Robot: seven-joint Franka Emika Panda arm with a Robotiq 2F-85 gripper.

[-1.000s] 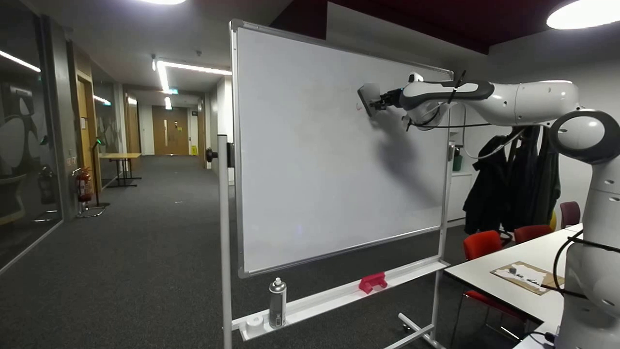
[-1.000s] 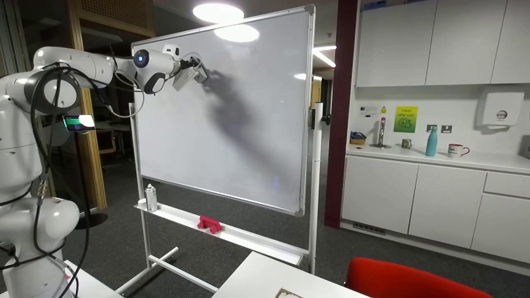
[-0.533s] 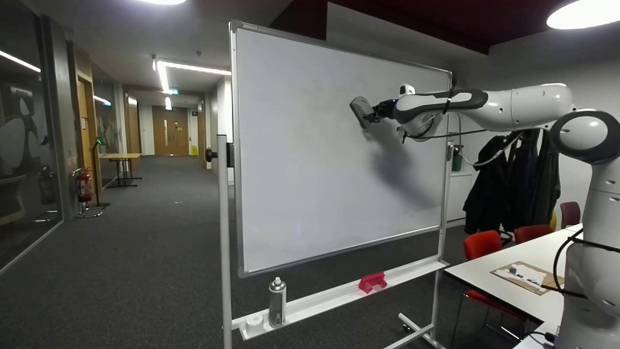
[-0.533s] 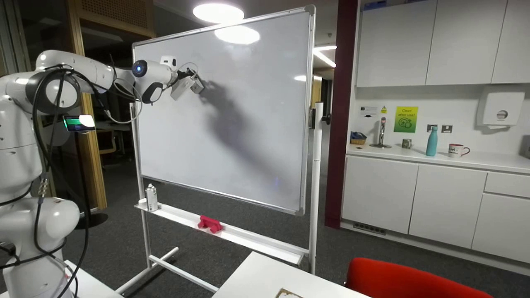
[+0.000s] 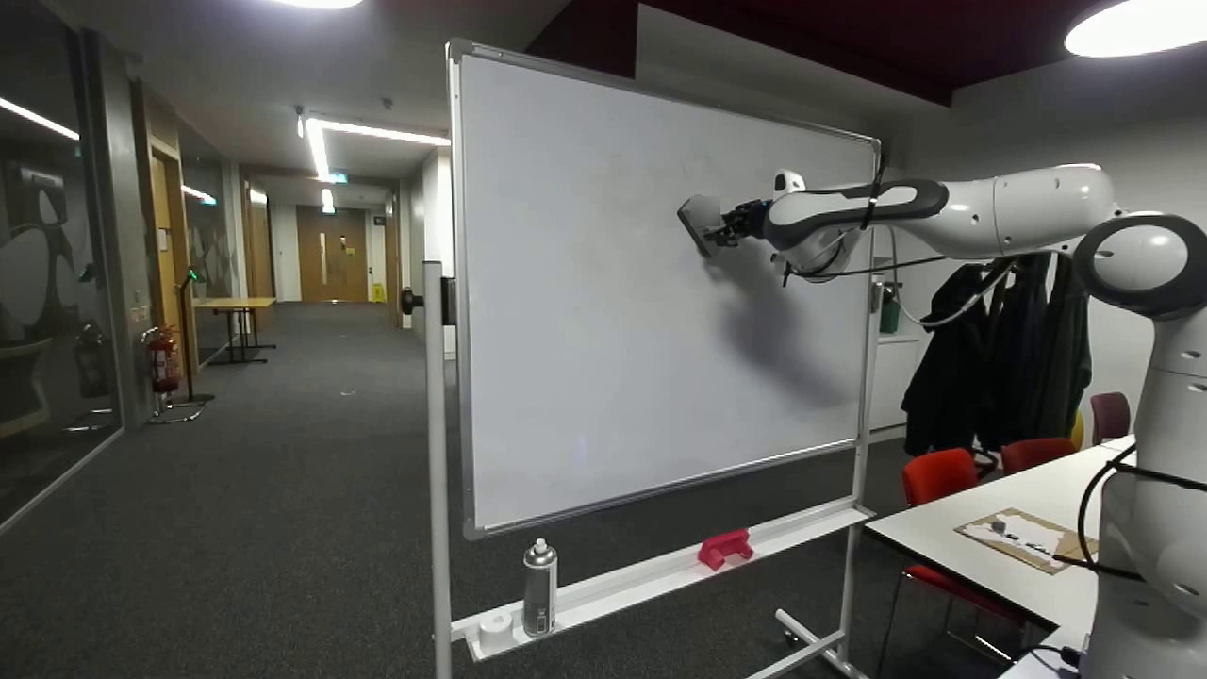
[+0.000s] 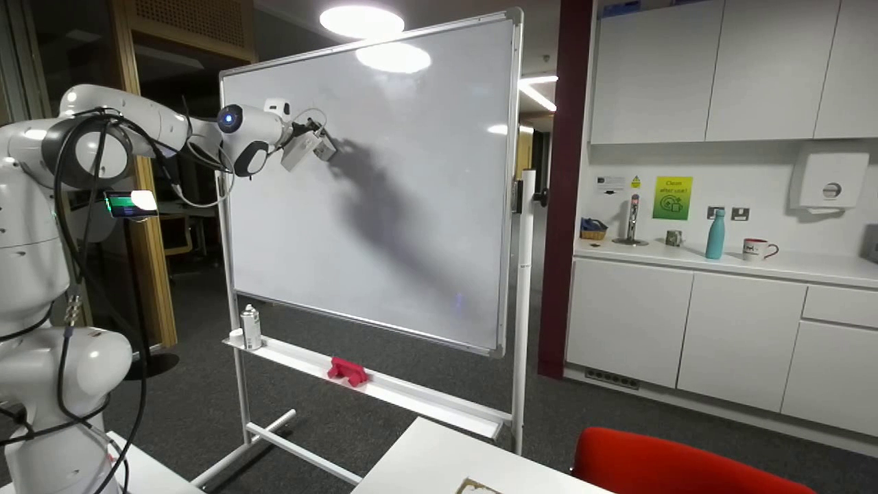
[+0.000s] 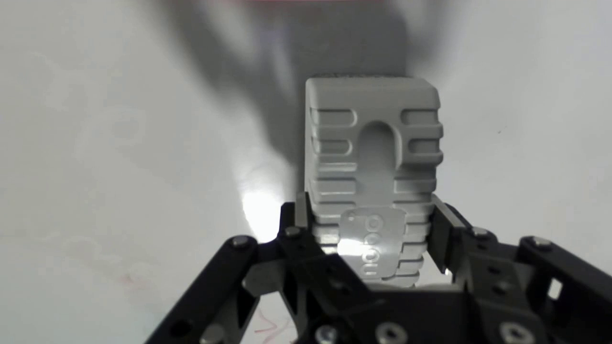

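Holding the grey eraser (image 7: 375,181) by its sides, pinched between the fingers (image 7: 442,234), at the upper half of the whiteboard (image 5: 603,330); possibly touching, though hard to confirm. Lowered slightly since a second ago, leaving nearby red strokes (image 7: 273,327) unerased.

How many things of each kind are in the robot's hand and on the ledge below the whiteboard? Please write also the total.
Eraser, in the hand: 1
Spray can, on the ledge: 1
Small white round item, on the ledge: 1
Pinkish-red piece, on the ledge: 1
Total: 4
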